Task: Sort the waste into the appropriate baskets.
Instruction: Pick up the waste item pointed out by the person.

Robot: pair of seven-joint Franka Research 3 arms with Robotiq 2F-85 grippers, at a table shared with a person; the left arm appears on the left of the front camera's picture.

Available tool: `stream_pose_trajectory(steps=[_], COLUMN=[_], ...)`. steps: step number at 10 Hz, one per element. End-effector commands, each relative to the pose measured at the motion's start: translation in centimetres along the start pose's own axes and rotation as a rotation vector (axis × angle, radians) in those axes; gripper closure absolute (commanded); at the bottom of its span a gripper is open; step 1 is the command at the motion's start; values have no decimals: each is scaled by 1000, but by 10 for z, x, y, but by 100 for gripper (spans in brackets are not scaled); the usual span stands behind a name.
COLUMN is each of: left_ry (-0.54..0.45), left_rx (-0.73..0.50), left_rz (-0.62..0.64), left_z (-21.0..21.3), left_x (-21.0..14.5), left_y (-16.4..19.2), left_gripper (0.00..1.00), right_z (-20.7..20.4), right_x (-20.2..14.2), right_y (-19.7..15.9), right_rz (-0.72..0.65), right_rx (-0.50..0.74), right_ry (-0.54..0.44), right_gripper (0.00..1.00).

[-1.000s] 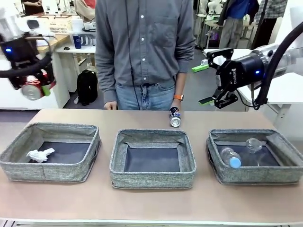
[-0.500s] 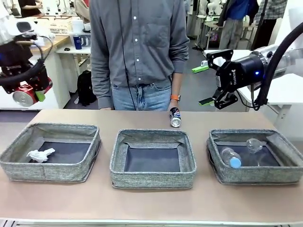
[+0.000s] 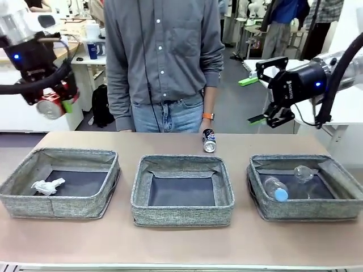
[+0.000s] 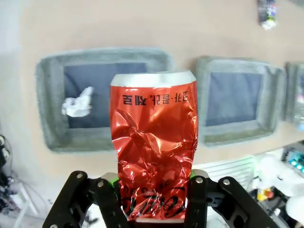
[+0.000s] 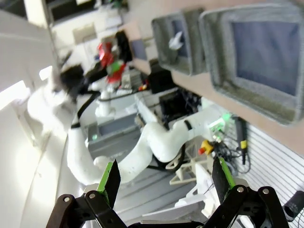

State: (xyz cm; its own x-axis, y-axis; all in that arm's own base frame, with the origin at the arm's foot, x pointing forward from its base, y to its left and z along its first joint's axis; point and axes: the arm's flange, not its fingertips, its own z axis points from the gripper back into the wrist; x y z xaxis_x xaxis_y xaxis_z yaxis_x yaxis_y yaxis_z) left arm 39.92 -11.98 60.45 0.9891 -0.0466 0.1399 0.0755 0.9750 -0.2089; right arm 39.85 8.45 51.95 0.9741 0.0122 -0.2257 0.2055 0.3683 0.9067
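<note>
My left gripper (image 3: 55, 102) hangs high above the table's left end, shut on a crumpled red soda can (image 3: 50, 108). From the left wrist, the red can (image 4: 153, 142) stands between the green pads, over the left basket (image 4: 52, 71). The left basket (image 3: 22, 195) holds a white paper wad (image 3: 47, 186). Nothing lies in the middle basket (image 3: 182, 212). In the right basket (image 3: 300, 211) are a blue-capped bottle (image 3: 275, 189) and a clear cup (image 3: 304, 173). A dark blue can (image 3: 209, 140) lies on the far table edge. My right gripper (image 3: 262, 96) hovers open, high at the right.
A person in a grey shirt (image 3: 164, 51) stands at the far side, one hand near the dark blue can. Bare table runs along the front of the baskets and between them. The right wrist view takes in my left arm with the red can (image 5: 105, 52) far off.
My left gripper has carried the red can a little up and to the right. The right gripper has drifted slightly right. The person has shifted a bit to the left.
</note>
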Motion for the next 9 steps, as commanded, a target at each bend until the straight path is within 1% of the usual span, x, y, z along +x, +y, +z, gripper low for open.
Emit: stream_pose_trajectory(steps=[1,2,3,4,5,6,7,8,9], left_ry=[37,53,19,26,37,31,53,39,35], left_rx=[-29,-54,-66,-120,-161,-163,-177,-164,-161], left_rz=[60,96,102,91,80,97,76,68,52], left_z=[24,35,46,59,69,75,79,81,82], left_x=[-4,-5,-6,-4,-3,-6,-10,-14,-15], left_y=[-91,-131,-166,-200,-224,-243,-255,-265,-268], left_gripper=[74,74,74,74,74,74,74,74,74], right_z=[50,75,93,101,93,93,93,93,93], right_x=[-31,-47,-62,-71,-44,-44,-44,-44,-44], right_y=[-21,-31,-42,-53,-35,-35,-35,-35,-35], right_rz=[-59,-65,-52,-22,-44,-44,-44,-44,-44], right_rx=[-64,2,77,157,9,9,9,9,9], right_ry=[-163,-277,-388,-516,-273,-273,-273,-273,-273], right_gripper=[0,0,0,0,0,0,0,0,0])
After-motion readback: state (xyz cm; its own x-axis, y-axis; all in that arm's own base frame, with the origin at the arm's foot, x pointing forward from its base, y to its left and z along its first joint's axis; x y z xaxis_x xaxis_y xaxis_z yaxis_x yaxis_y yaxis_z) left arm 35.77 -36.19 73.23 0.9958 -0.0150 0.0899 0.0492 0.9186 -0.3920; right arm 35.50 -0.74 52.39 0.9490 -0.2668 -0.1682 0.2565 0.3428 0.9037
